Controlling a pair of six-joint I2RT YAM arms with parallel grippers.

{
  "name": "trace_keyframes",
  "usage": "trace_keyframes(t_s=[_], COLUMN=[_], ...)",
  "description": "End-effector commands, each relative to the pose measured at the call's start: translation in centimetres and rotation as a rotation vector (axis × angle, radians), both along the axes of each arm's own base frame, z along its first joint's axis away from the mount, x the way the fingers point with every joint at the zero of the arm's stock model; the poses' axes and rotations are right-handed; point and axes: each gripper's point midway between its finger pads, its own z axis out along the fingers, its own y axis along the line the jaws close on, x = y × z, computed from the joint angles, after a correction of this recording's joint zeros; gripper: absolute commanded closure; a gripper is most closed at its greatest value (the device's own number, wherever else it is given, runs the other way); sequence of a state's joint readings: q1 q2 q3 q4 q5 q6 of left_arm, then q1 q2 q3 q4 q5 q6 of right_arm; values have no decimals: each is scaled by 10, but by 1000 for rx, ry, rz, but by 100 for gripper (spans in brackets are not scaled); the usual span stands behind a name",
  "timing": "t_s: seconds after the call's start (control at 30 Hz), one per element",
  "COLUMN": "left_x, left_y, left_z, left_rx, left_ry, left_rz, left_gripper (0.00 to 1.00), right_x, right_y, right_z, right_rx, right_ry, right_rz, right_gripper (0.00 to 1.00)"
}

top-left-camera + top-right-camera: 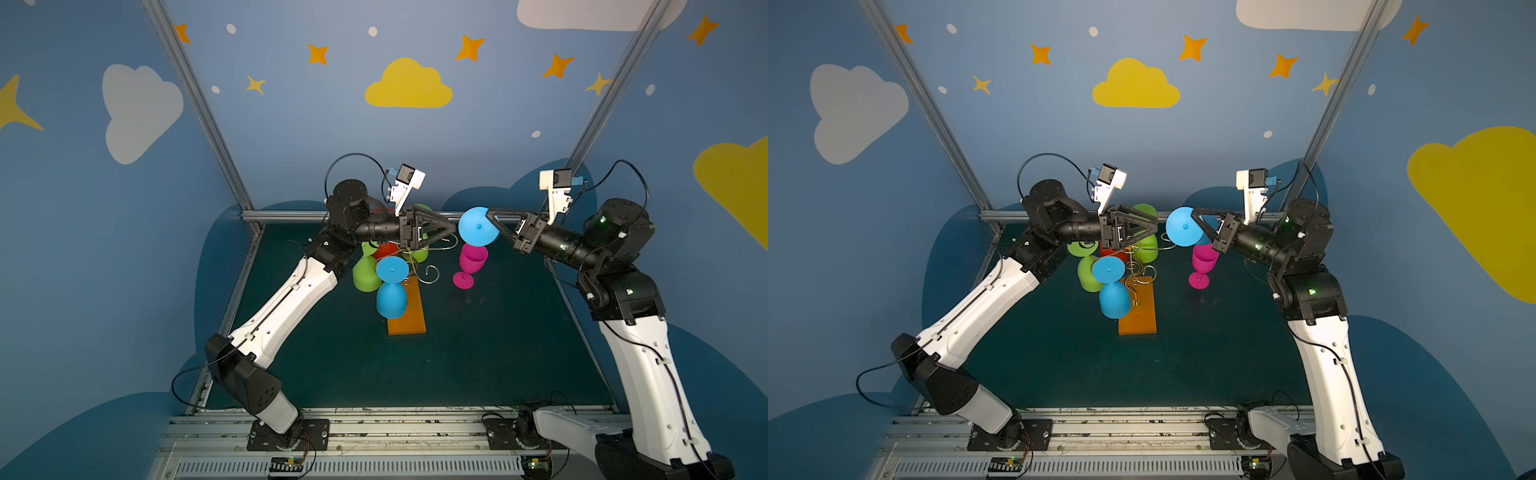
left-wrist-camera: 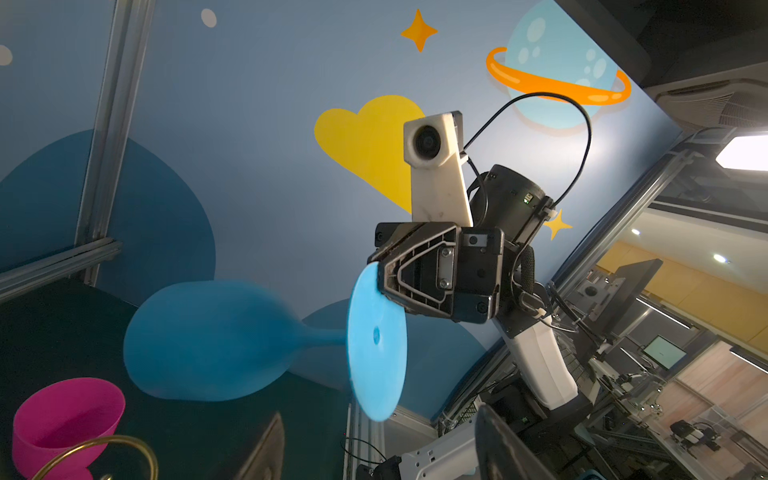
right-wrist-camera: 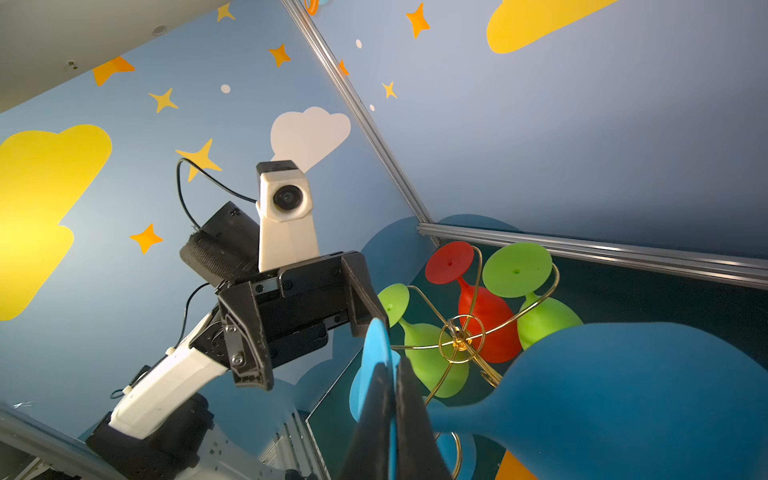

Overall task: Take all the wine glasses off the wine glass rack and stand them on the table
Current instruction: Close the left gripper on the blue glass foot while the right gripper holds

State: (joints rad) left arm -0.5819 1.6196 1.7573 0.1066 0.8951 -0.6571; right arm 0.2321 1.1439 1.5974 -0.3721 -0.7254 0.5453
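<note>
The blue wine glass (image 1: 478, 226) (image 1: 1183, 226) hangs in the air to the right of the wine glass rack, clear of its arms, tipped on its side. My right gripper (image 1: 492, 216) (image 3: 395, 415) is shut on the rim of its round foot (image 2: 376, 345); its bowl (image 3: 623, 395) points away. The wine glass rack (image 1: 428, 274) is gold wire on an orange base (image 1: 409, 320) (image 1: 1138, 320). My left gripper (image 1: 451, 230) (image 2: 382, 457) is open and empty above the rack's top, pointing at the blue foot from a short gap.
Still hanging on the rack are a second blue glass (image 1: 390, 297), green glasses (image 1: 365, 276) and a red one (image 3: 486, 320). A pink glass (image 1: 471, 259) stands upright on the dark mat, below the held glass. Frame rails run along the back and sides.
</note>
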Motion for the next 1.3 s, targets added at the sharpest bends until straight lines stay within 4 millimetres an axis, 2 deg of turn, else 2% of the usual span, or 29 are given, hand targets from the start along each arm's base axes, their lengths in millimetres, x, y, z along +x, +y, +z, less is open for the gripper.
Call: trace_keyframes(t_s=[0.0, 0.2, 0.4, 0.57, 0.7, 0.83, 0.93, 0.97, 1.03, 1.1, 1.2, 1.27], left_x=[-7, -7, -11, -12, -14, -20, -22, -22, -22, -24, -29, -31], left_y=[-8, -22, -25, -26, -25, -22, -17, -15, -10, -5, 2, 6], left_z=[12, 3, -1, 3, 8, 17, 23, 25, 31, 38, 50, 56], left_rx=[-25, -17, -10, -22, -39, -63, -69, -72, -85, -107, -144, -159], left_ry=[-33, -6, 9, 13, 20, 33, 43, 46, 53, 52, 61, 73], left_rz=[-38, -75, -98, -108, -120, -141, -130, -122, -104, -98, -98, -102], left_gripper=[29, 33, 50, 76, 84, 97, 97, 97, 97, 97, 97, 97], right_x=[-15, -16, -15, -13, -11, -10, -12, -13, -16, -20, -26, -29], right_y=[4, 9, 10, 13, 15, 14, 11, 10, 4, -4, -16, -24], right_z=[16, 13, 14, 10, 6, 3, 2, 2, 2, 3, 3, 2], right_rx=[5, 1, -1, -3, -7, -18, -31, -37, -54, -71, -101, -129], right_ry=[-74, -72, -79, -67, -48, -42, -51, -56, -79, -111, -162, -198], right_rz=[29, 38, 41, 48, 54, 45, 28, 23, -12, -56, -120, -165], right_gripper=[100, 100, 100, 100, 100, 100, 98, 89, 64, 48, 32, 25])
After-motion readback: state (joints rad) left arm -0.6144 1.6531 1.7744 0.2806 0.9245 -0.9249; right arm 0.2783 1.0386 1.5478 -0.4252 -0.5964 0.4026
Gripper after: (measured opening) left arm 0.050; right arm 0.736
